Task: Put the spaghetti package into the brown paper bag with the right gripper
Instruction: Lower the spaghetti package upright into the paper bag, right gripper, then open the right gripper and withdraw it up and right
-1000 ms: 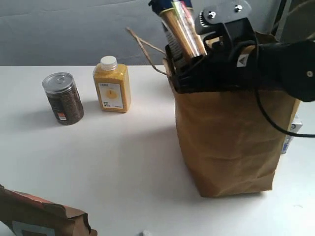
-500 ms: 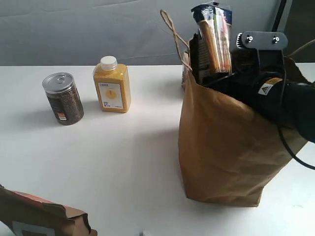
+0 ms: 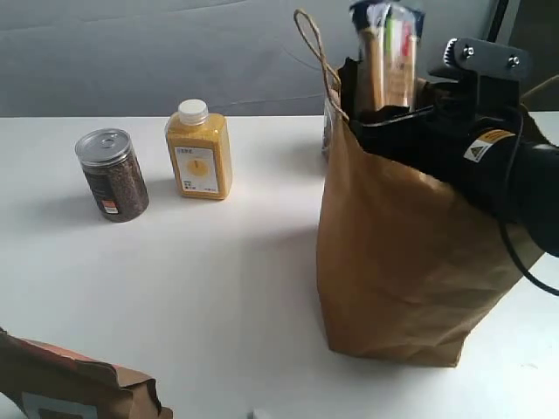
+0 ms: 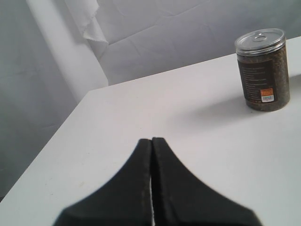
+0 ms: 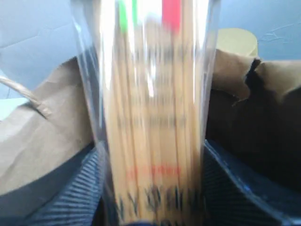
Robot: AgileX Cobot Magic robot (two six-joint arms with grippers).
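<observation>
The black two-jaw right gripper (image 3: 390, 124) sits at the mouth of the tall brown paper bag (image 3: 397, 262), jaws opening around the long clear spaghetti package (image 3: 389, 52), which stands upright, its lower part inside the bag; the left gripper (image 4: 151, 153) holds its jaws clenched together, empty, above the white worktop (image 4: 188, 127).

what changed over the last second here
The right claw, shut on the spaghetti package, swung it from leaning left to upright and carried it right over the mouth of the brown paper bag. The bag shifted and its handle flipped up. The can, yellow bottle and pouch stayed put.
</observation>
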